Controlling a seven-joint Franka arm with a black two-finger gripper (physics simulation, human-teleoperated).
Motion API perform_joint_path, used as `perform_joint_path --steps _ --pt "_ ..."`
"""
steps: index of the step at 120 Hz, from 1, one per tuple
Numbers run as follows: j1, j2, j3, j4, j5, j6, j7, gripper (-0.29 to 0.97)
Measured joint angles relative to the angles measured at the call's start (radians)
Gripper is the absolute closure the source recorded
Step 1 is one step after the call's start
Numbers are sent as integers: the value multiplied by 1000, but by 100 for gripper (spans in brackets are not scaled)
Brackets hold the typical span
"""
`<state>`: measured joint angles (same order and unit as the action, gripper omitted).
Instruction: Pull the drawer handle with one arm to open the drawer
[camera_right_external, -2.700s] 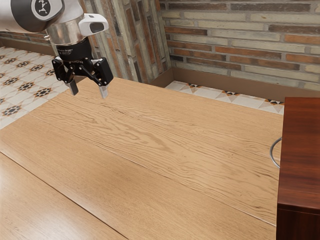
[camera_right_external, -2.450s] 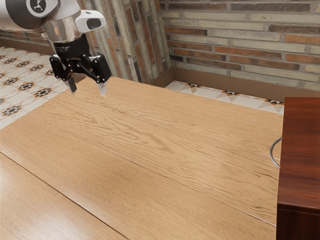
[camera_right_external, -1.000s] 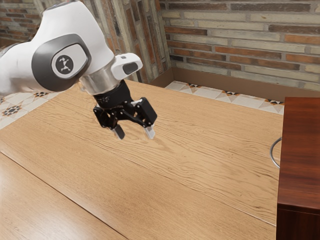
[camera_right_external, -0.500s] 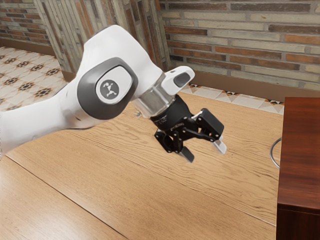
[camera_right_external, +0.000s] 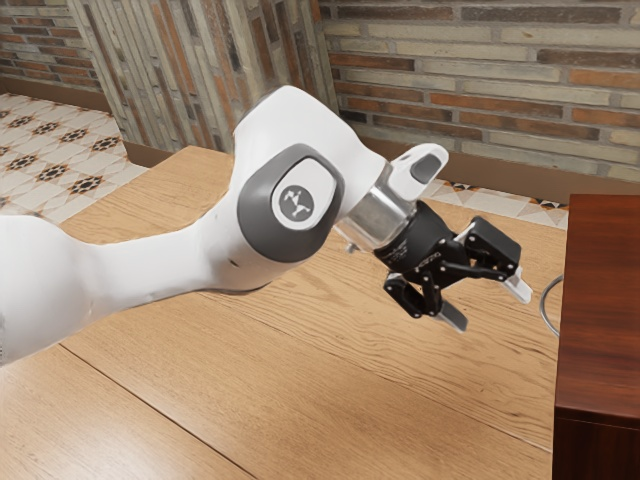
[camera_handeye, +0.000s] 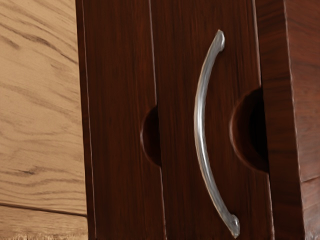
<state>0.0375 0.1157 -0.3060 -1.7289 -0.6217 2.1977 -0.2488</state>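
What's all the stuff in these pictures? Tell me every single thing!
Table: one, light wood, across the foreground.
Cabinet: one, dark reddish wood, at the exterior view's right edge.
Handle: one, silver, curved, on the Cabinet's front.
Brick wall: one, brown and grey, behind the Table.
Floor tiles: many, patterned, beyond the Table.
Arm: one, white, reaching toward the Cabinet.
Tool: one, black, open, near the Handle, not touching it.

We see the drawer unit (camera_right_external: 600, 300) standing on the surface (camera_right_external: 250, 400) at the exterior view's right edge, its handle (camera_right_external: 542, 308) on the side facing our gripper (camera_right_external: 491, 307). The gripper hangs above the surface, near the handle but apart from it. A brick wall (camera_right_external: 480, 80) lies behind the surface
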Motion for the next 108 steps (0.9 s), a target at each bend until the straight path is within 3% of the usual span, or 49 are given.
perform_joint_path --steps 25,41,61,108 --pt "4 57 8 65 199 16 -20 0" --pt "-6 122 10 145 259 17 -35 0" --pt "-40 165 10 182 279 19 -59 0" --pt "-60 235 51 242 209 22 -154 0"
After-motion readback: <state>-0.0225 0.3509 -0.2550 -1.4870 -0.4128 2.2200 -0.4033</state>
